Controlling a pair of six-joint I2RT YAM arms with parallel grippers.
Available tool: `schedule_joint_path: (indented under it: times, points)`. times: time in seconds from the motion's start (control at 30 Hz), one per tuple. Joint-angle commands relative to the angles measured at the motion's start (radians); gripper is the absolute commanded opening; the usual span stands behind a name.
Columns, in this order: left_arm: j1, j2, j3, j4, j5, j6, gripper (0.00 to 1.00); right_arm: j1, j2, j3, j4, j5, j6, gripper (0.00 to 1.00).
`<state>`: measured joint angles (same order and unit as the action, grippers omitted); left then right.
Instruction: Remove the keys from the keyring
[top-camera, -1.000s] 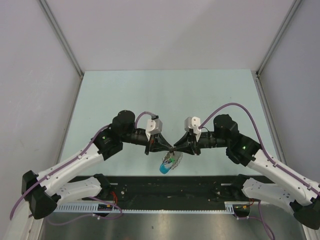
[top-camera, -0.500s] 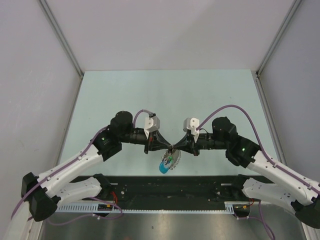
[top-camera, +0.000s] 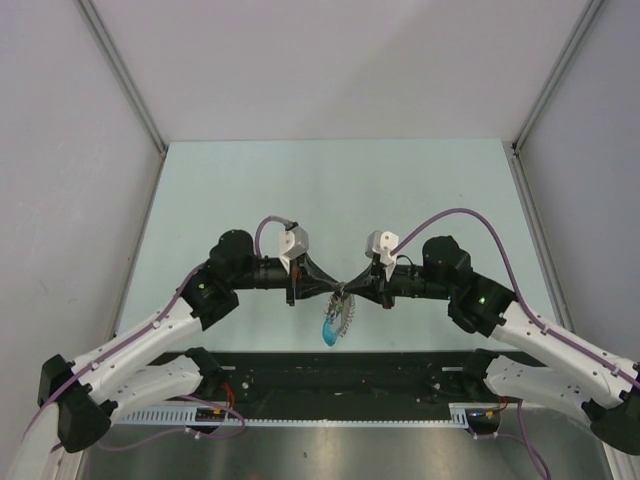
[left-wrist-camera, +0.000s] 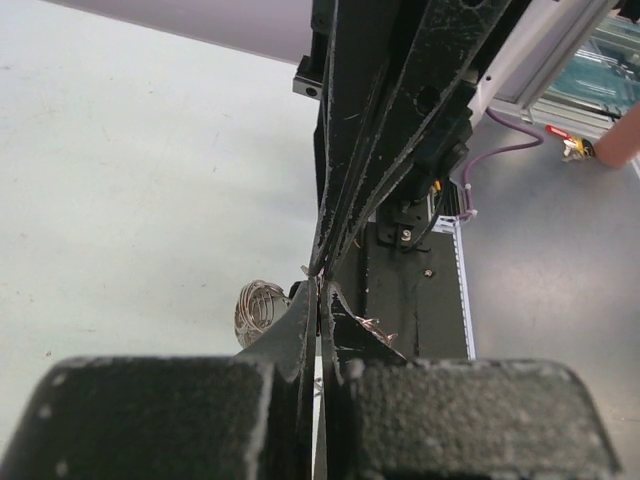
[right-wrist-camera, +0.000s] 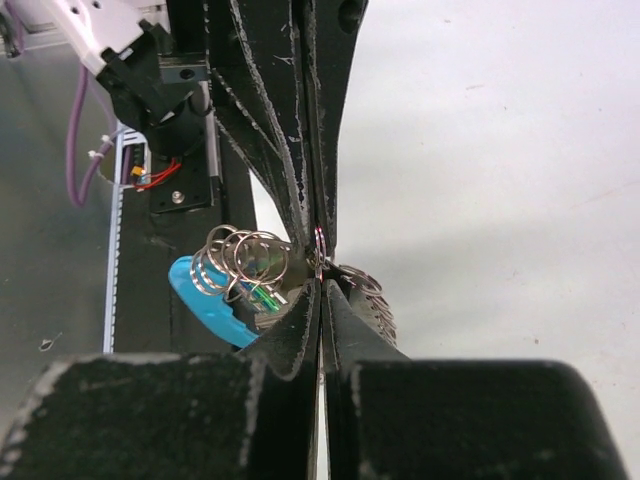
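- keys (top-camera: 337, 322): small silvery bunch with blue tag (right-wrist-camera: 205, 300), all threaded on keyring (right-wrist-camera: 245, 255); none off yet, whole removal left to do.
- place: hanging under the meeting claw tips, above the near edge of the counter (top-camera: 300, 190).
- left claw (top-camera: 332, 290): pinched tight, seemingly on keyring.
- right claw (top-camera: 353, 291): pinched tight likewise, thin wire between tips.
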<state>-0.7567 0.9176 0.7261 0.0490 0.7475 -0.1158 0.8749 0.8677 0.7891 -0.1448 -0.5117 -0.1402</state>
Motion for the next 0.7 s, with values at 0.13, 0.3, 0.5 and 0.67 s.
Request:
schedule_joint_path:
  times: [0.13, 0.3, 0.5, 0.67]
  points:
    - [0.011, -0.039, -0.048, 0.258, -0.12, -0.196, 0.0, 0.078, 0.033, -0.04, 0.116, 0.16, 0.076, 0.0]
    - [0.011, -0.042, -0.034, 0.242, -0.166, -0.223, 0.0, 0.133, 0.036, -0.051, 0.123, 0.294, 0.056, 0.0]
    - [0.011, -0.065, -0.03, 0.207, -0.197, -0.213, 0.0, 0.167, 0.022, -0.056, 0.134, 0.387, 0.051, 0.0]
    - [0.011, -0.071, -0.043, 0.207, -0.198, -0.202, 0.0, 0.168, -0.018, -0.067, 0.189, 0.371, 0.06, 0.0]
